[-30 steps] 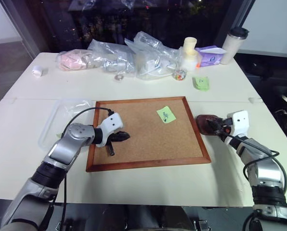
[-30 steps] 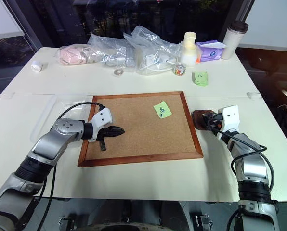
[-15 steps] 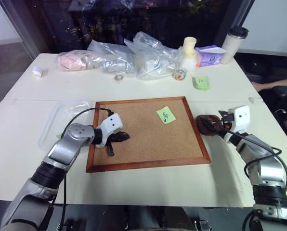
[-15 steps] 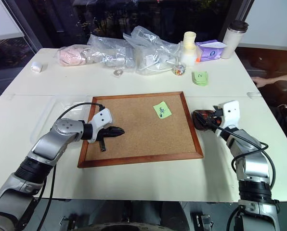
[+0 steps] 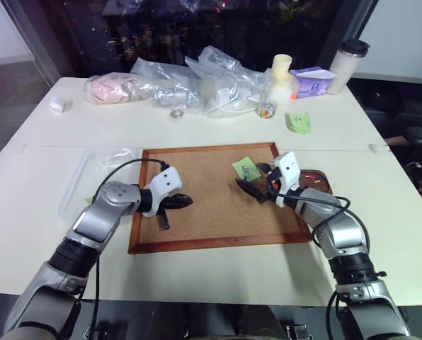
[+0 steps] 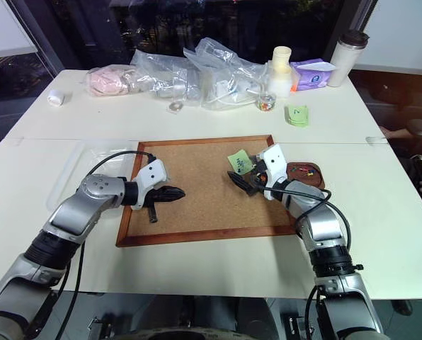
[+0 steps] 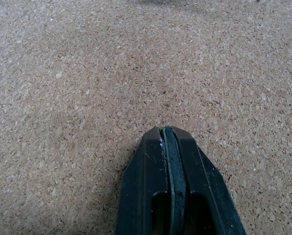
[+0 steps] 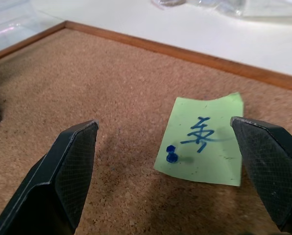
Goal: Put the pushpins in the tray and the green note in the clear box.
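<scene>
Right end effector point(image 8: 168, 171) hovers spread wide before the green note point(image 8: 205, 142), framing its 1 blue pushpin point(image 8: 171, 154); left end effector point(image 7: 171, 142) clenched empty over the corkboard point(image 5: 211, 205).

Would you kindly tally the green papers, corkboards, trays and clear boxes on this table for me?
Green papers: 2 (green note on the cork, green paper farther back)
corkboard: 1
tray: 1
clear box: 1
Total: 5
</scene>
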`<state>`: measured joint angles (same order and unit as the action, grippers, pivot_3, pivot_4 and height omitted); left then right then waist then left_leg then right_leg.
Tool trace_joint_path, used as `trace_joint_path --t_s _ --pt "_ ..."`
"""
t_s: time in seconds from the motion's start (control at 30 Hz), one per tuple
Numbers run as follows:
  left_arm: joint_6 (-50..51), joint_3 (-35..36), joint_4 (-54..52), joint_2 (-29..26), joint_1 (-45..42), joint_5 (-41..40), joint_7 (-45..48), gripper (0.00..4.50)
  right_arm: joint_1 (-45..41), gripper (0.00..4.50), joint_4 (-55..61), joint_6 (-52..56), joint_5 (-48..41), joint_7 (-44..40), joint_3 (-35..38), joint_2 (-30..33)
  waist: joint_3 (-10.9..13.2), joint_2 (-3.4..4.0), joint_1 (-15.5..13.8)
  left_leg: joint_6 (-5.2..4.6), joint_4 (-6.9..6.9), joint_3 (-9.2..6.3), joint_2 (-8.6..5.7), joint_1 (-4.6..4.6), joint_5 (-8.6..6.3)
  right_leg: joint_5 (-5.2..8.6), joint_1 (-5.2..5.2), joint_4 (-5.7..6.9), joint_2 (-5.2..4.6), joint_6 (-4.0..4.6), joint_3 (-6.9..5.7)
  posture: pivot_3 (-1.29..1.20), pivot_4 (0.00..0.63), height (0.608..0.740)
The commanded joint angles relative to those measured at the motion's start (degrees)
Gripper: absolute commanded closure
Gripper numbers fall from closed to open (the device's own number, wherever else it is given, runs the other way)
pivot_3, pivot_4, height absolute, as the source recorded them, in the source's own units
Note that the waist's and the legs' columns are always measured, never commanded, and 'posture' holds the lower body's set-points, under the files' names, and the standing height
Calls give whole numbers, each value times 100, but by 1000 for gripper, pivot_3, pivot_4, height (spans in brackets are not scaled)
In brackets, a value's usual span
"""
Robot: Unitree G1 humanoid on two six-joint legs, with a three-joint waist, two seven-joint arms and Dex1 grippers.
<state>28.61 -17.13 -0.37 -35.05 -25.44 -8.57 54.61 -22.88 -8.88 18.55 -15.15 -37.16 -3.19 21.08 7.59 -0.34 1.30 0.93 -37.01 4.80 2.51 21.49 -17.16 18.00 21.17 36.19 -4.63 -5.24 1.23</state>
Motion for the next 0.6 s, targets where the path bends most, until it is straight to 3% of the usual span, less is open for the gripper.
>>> trace_joint_path --t_s 0.03,0.17,0.27,0.53,0.6 --pt "324 -229 410 -108 291 378 -177 4500 -208 58 -291 -263 71 -128 -27 -109 0 -1 -1 0 0 0 0 0 0 0 -1 0 0 0 -1 0 150 740" --pt "339 -219 384 -120 314 375 -187 4500 -291 58 -761 -508 214 -212 -79 -179 0 0 0 0 1 0 0 1 0 0 -1 -1 -1 0 -2 0 150 740" --pt "359 -194 367 -136 330 368 -202 4500 -259 757 -1316 -885 368 -277 -129 -242 -3 -5 26 0 1 0 0 -1 0 0 -2 -1 -1 0 -3 0 150 740" --pt "406 -191 306 -156 354 346 -234 4500 -110 4475 -1591 -1270 571 -394 -207 -271 -34 -14 106 5 3 -2 0 -10 -3 0 -20 -8 -15 1 -22 0 150 740" --pt "398 -192 321 -154 340 349 -230 4500 -102 4475 -1569 -1313 644 -367 -224 -269 -38 -12 109 5 5 -2 0 -10 -3 0 -19 -10 -17 1 -25 0 150 740"
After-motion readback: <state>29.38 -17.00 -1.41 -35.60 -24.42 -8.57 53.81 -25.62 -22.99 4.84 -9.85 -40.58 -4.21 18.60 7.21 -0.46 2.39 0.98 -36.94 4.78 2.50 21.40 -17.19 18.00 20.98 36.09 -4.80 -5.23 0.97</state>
